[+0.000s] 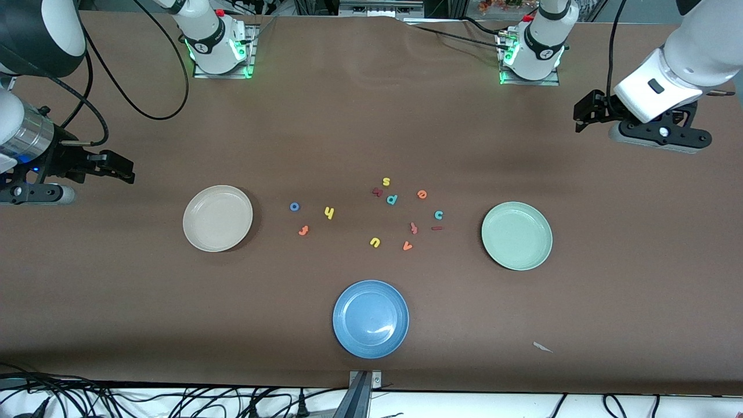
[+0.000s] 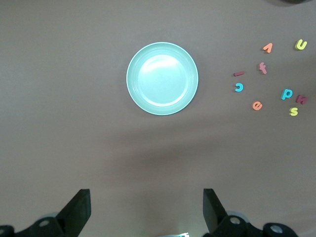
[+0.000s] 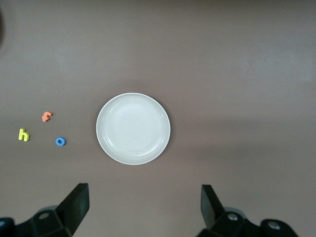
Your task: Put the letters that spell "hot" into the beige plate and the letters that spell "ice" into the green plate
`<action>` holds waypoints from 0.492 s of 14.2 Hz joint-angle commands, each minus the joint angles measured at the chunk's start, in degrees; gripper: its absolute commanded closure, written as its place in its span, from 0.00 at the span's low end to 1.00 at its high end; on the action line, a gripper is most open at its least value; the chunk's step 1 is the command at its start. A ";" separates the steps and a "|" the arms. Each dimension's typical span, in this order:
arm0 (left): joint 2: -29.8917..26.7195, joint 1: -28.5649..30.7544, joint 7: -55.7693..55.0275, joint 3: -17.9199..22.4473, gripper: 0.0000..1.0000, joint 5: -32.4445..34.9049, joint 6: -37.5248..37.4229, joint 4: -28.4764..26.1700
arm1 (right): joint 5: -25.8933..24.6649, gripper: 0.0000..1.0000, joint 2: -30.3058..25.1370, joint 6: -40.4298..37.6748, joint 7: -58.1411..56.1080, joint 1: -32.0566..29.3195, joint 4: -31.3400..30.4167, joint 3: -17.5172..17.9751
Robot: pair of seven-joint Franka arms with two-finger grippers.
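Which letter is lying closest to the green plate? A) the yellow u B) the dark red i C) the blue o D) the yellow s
B: the dark red i lies on the table beside the teal c, at the end of the letter cluster toward the green plate; the blue o sits by the beige plate instead.

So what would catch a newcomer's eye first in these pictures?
Three plates ring a scatter of tiny foam letters mid-table: the beige plate toward the right arm's end, the green plate toward the left arm's, a blue plate nearest the front camera. The left gripper and right gripper hang open above the table's ends.
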 commanded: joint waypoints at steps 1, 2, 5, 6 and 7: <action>2.02 0.73 -0.20 0.32 0.00 -0.59 -1.33 3.17 | 0.15 0.00 -0.55 -0.10 0.44 -0.08 0.11 0.35; 3.43 0.90 -0.11 0.50 0.00 -0.59 -1.42 5.01 | 0.15 0.00 -0.46 -0.10 0.44 -0.08 0.11 0.35; 4.85 0.82 -0.11 0.68 0.00 -0.41 -1.59 6.87 | 0.15 0.00 -0.46 0.08 0.44 -0.08 0.11 0.35; 4.93 0.82 -0.11 0.59 0.00 0.11 -1.59 6.87 | 0.15 0.00 -0.37 0.08 0.44 0.01 0.11 0.35; 4.85 0.82 -0.11 0.50 0.00 0.29 -1.59 6.87 | 0.15 0.00 -0.29 0.08 0.44 0.01 0.11 0.35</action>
